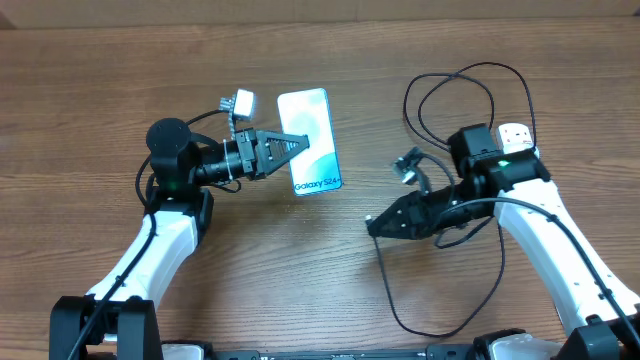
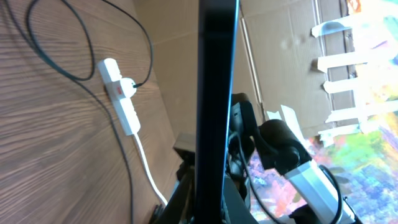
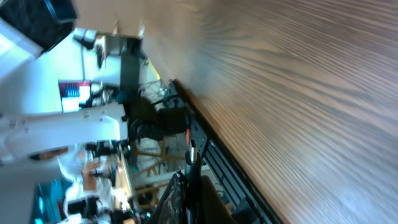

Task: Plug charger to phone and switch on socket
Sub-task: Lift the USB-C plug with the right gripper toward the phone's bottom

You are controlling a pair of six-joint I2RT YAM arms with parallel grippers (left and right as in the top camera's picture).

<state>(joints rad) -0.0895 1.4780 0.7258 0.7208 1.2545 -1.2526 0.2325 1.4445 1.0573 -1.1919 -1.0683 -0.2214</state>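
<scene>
The phone has a light blue-white screen with "Galaxy S24" text at its near end. My left gripper is shut on its left edge. In the left wrist view the phone shows edge-on as a dark bar between the jaws. My right gripper is shut on the charger's small plug tip, to the right of and nearer than the phone, apart from it. The black charger cable loops back to the white socket strip, which my right arm partly hides. The strip also shows in the left wrist view.
The wooden table carries slack black cable that trails in a loop near the front edge. The strip's thick white cord runs off the table. Cardboard walls stand behind the table.
</scene>
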